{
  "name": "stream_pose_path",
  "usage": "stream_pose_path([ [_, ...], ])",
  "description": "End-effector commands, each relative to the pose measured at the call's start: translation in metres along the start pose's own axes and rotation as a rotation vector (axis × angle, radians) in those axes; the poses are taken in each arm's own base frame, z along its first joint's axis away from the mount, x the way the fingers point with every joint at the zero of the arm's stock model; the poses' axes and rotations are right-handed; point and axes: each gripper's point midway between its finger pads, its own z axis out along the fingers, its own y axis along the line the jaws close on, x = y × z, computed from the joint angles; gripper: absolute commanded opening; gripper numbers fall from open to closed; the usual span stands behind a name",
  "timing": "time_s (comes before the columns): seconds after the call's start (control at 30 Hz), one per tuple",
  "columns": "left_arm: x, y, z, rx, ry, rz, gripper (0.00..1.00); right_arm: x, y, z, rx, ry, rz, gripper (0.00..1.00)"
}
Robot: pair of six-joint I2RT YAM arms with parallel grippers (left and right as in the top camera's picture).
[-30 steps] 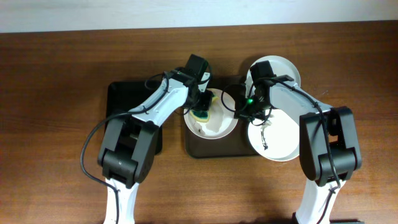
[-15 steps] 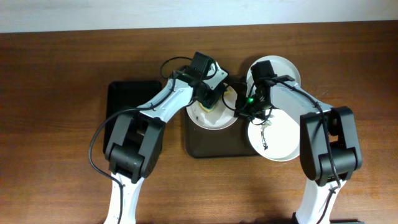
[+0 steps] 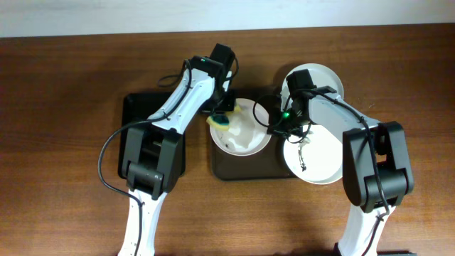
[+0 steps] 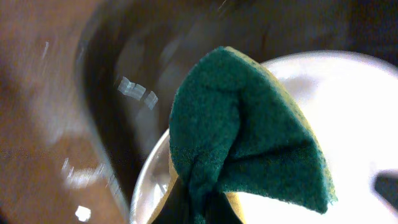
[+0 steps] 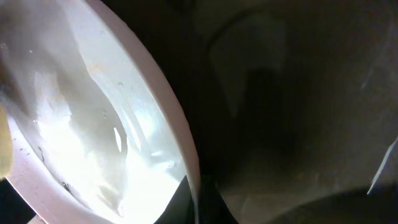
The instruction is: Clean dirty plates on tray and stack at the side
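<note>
Now | on the glossy dark brown rectangular tray [image 3: 242,169], left gripper [image 3: 222,116] is clenching a green-yellow sponge [image 3: 220,122] over a small round white plate [image 3: 245,135] | right gripper [image 3: 272,128] is pinching that plate's rim.

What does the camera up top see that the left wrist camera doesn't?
Only overhead: the left arm, the right arm, the far plate, the near plate and the black tray. Only left wrist: the sponge up close, green side folded, yellow edge showing. Both: the sponge at the left gripper, the middle plate and the brown tray.
</note>
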Motion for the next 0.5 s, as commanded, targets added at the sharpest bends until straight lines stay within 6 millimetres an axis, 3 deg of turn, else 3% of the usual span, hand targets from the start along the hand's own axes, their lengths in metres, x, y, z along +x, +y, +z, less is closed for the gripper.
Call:
stream_pose_path([
  [0.0,0.034,-0.010,0.006,-0.004,0.139,0.012,0.00,0.016,-0.009,0.014,0.029,0.054,-0.001,0.04],
  [0.1,0.044,-0.024,0.012,-0.006,0.150,0.089,0.00,0.016,-0.008,0.014,0.022,0.056,-0.002,0.04],
  [0.23,0.055,-0.004,0.056,-0.064,0.128,0.061,0.00,0.016,-0.008,0.014,0.021,0.057,-0.001,0.04],
  [0.27,0.053,-0.004,0.056,-0.052,0.125,0.046,0.00,0.016,-0.007,0.014,0.014,0.059,-0.001,0.04],
  [0.3,0.040,-0.006,0.042,-0.009,0.097,0.025,0.00,0.016,-0.007,0.014,0.014,0.059,-0.001,0.04],
  [0.33,0.018,-0.005,0.017,0.028,0.047,-0.004,0.00,0.016,-0.006,0.014,0.011,0.059,-0.001,0.04],
  [0.4,-0.038,0.017,-0.065,0.057,-0.123,-0.068,0.00,0.013,-0.004,0.011,0.008,0.050,-0.007,0.04],
  [0.43,-0.066,0.041,-0.124,0.068,-0.244,-0.117,0.00,0.007,0.003,0.001,0.002,0.024,-0.047,0.04],
  [0.47,-0.079,0.061,-0.163,0.069,-0.322,-0.153,0.00,0.003,0.009,-0.009,-0.001,0.006,-0.073,0.04],
])
